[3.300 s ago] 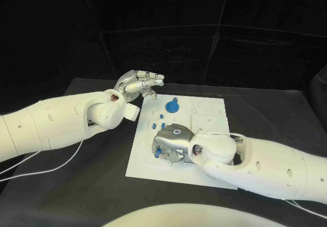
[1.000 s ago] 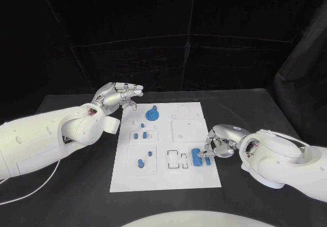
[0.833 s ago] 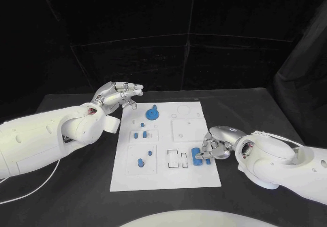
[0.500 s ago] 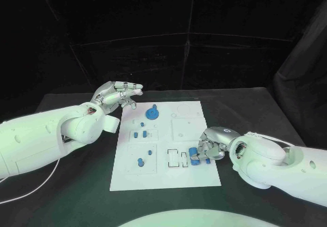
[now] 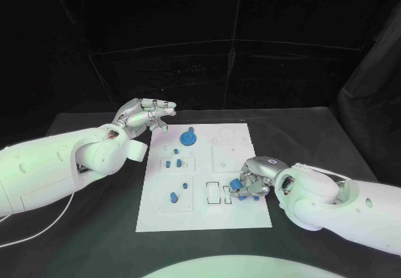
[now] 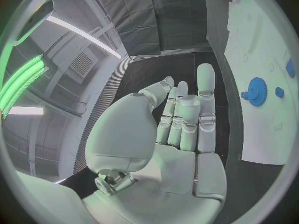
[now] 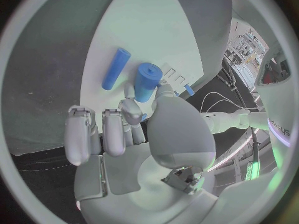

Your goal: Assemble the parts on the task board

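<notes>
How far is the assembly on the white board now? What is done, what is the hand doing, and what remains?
Looks done: a blue gear and several small blue pegs sit on the task board.
In hand: the right hand pinches a thick blue cylinder near the board's right edge; a thinner blue cylinder lies beside it.
Left: both cylinders look unplaced, and the rectangular slots look open. The left hand hovers off the board, holding nothing.

task board: matt white | parts: smooth blue plastic
</notes>
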`<move>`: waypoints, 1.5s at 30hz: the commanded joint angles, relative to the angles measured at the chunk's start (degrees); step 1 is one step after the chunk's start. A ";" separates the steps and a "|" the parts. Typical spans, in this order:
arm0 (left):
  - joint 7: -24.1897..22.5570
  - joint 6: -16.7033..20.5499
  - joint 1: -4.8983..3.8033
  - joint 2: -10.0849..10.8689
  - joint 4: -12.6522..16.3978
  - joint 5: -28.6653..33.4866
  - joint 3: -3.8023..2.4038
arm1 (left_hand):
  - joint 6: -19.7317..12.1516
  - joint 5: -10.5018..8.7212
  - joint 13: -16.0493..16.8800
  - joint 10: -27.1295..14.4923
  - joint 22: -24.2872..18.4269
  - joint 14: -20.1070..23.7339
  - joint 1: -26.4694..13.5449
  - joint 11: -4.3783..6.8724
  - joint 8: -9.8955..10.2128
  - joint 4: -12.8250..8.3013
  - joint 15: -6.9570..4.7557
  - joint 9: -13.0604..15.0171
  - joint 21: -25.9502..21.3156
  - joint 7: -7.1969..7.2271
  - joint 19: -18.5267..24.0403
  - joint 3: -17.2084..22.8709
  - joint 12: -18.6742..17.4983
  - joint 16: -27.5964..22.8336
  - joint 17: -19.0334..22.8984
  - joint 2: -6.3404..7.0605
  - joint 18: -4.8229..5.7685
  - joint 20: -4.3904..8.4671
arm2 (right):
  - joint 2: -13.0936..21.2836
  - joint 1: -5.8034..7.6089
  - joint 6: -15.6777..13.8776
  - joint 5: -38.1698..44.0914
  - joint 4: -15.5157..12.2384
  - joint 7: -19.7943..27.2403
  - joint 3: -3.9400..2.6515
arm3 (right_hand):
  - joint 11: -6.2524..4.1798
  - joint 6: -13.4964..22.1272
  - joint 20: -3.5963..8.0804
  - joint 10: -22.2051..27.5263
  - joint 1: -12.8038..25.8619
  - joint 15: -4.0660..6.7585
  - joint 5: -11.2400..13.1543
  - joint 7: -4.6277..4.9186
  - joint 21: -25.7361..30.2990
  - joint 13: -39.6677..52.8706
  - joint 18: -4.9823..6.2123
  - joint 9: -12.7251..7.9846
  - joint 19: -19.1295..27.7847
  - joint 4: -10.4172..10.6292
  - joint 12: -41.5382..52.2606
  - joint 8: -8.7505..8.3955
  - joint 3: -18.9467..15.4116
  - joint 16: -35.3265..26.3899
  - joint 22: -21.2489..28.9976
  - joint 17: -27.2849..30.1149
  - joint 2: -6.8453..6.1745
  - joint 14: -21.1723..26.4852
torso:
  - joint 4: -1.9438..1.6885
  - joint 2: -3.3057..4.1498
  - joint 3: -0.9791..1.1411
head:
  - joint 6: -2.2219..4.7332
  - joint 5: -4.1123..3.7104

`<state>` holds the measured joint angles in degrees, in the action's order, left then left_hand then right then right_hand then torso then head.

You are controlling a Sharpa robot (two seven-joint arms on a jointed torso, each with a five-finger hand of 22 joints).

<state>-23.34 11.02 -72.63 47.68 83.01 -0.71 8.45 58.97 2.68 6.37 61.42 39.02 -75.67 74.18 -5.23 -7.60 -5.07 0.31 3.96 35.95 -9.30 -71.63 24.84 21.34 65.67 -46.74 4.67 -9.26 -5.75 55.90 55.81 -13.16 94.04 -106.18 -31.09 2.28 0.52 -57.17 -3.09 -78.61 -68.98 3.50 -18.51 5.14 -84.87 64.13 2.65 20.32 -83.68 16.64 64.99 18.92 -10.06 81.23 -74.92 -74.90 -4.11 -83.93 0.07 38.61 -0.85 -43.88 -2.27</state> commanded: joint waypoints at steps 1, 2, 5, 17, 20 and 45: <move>0.05 -0.90 -0.07 0.08 0.20 0.17 -0.04 | -0.25 0.24 0.06 -0.39 -0.06 0.51 0.02 0.10 -0.39 -0.08 -0.01 -0.03 -0.24 -0.16 0.24 -0.13 0.18 -0.29 -0.02 -0.48 -1.18 -0.20 | -0.40 -1.22 3.42 -0.08 0.47 -0.97 0.80 | 0.09 -0.24 -0.23 0.29 -0.86 -0.30 -0.55 -0.06 -0.05 0.25 -0.56 -7.87 -0.51 -0.33 0.09 -0.03 0.14 0.09 -7.41 -0.04 0.47 -3.23 | 0.03 -0.01 0.02 | 0.01 0.02; 0.06 -0.90 -0.07 0.10 0.21 0.17 -0.04 | -0.25 0.24 0.06 -0.39 -0.06 0.51 0.02 0.10 -0.39 -0.08 -0.01 -0.03 -0.24 -0.16 0.24 -0.13 0.18 -0.29 -0.02 -0.48 -1.18 -0.20 | -0.40 -1.27 2.94 -0.08 0.45 -1.01 0.80 | 0.07 -0.25 -0.22 0.24 -1.20 -0.29 -0.83 -0.08 -0.07 0.43 -0.57 -7.79 -0.54 -0.40 0.18 0.04 0.22 0.09 -7.45 -0.06 0.69 -3.23 | 0.05 -0.03 0.01 | 0.01 0.04; 0.07 -0.90 -0.07 0.20 0.23 0.17 -0.04 | -0.25 0.24 0.06 -0.39 -0.06 0.51 0.02 0.10 -0.39 -0.08 -0.01 -0.03 -0.24 -0.16 0.24 -0.13 0.18 -0.29 -0.02 -0.48 -1.18 -0.20 | -0.17 -1.44 -0.70 -0.05 0.18 -1.13 0.80 | -0.19 -0.94 -0.10 -0.38 -2.91 -0.11 -3.08 -0.36 -0.36 1.70 -0.67 -7.30 -0.86 -0.69 1.17 0.65 0.96 0.37 -7.89 -0.55 2.45 -3.34 | 0.12 -0.06 0.03 | 0.06 0.19; 0.08 -1.13 -0.06 0.15 0.12 0.17 -0.03 | -0.25 0.24 0.06 -0.45 -0.10 0.55 -0.04 0.09 -0.42 -0.06 0.00 -0.03 -0.29 -0.16 0.24 -0.20 0.25 -0.29 0.07 -0.50 -1.18 -0.20 | 3.08 -1.54 -17.01 -4.89 -4.85 -0.21 0.74 | -1.06 -2.68 0.58 -1.27 -6.42 0.63 -8.52 -1.29 -0.74 3.24 -0.81 -6.12 -1.28 -1.40 1.88 1.45 1.97 0.79 -8.46 -1.31 4.84 -3.49 | -0.02 -0.08 -0.03 | 0.39 0.09; 0.08 -1.18 -0.06 0.11 0.09 0.17 -0.03 | -0.25 0.24 0.06 -0.45 -0.10 0.55 -0.04 0.09 -0.42 -0.06 0.00 -0.03 -0.29 -0.16 0.24 -0.20 0.25 -0.29 0.07 -0.50 -1.18 -0.20 | 3.27 -1.52 -17.91 -8.12 -6.13 -0.01 0.72 | -1.03 -2.53 0.62 -1.22 -6.41 0.64 -8.79 -1.23 -0.74 3.12 -0.81 -6.09 -1.28 -1.29 1.65 1.27 1.85 0.71 -8.46 -1.19 4.83 -3.47 | -0.08 -0.02 -0.01 | 0.40 0.23; 0.48 -1.57 -0.09 -0.05 -0.03 0.17 -0.02 | -0.25 0.24 0.06 -0.45 -0.10 0.55 -0.04 0.09 -0.42 -0.06 0.00 -0.03 -0.29 -0.16 0.24 -0.20 0.25 -0.29 0.07 -0.50 -1.18 -0.20 | -3.54 -1.47 -10.24 -12.64 -3.62 -2.58 0.69 | -1.14 -3.94 0.67 -0.03 0.66 0.70 -3.89 -1.51 0.21 -0.04 -0.44 -4.68 -0.25 0.00 -3.66 0.70 -2.56 -0.68 -7.18 0.64 6.25 -3.02 | 0.06 0.06 -0.03 | 0.28 1.09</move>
<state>-22.82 10.19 -72.62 47.68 82.92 -0.71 8.48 58.97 2.68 6.36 61.42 38.99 -75.67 74.18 -5.23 -7.81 -5.07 0.31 3.96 35.95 -9.30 -71.63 24.84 21.33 65.67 -46.74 4.67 -9.25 -5.75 52.52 54.27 -24.42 80.21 -109.94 -32.71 2.98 -0.42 -60.74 -2.88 -78.90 -68.75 3.91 -22.57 3.48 -84.86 64.14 2.65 15.67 -83.88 16.55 61.53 19.75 -12.36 80.73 -74.91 -74.31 2.19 -83.93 0.07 38.67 -0.91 -43.57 -1.22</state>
